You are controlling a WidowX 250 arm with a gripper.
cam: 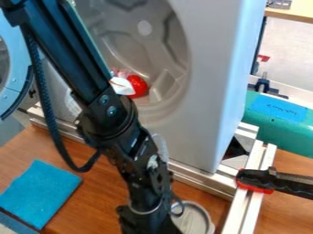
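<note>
Wooden tabletop [101,196]: grey lid-like disc [196,220] just right of the gripper [147,223]

Beside the base of the grey front-loading washer [209,91], the gripper hangs at the view's bottom edge; whether it is open, closed or gripping anything, I cannot tell. The disc lies close by on its right in the view. The turquoise cloth [40,194] lies farther off, to its left.

The bottom edge cuts off the gripper [148,221]
</note>
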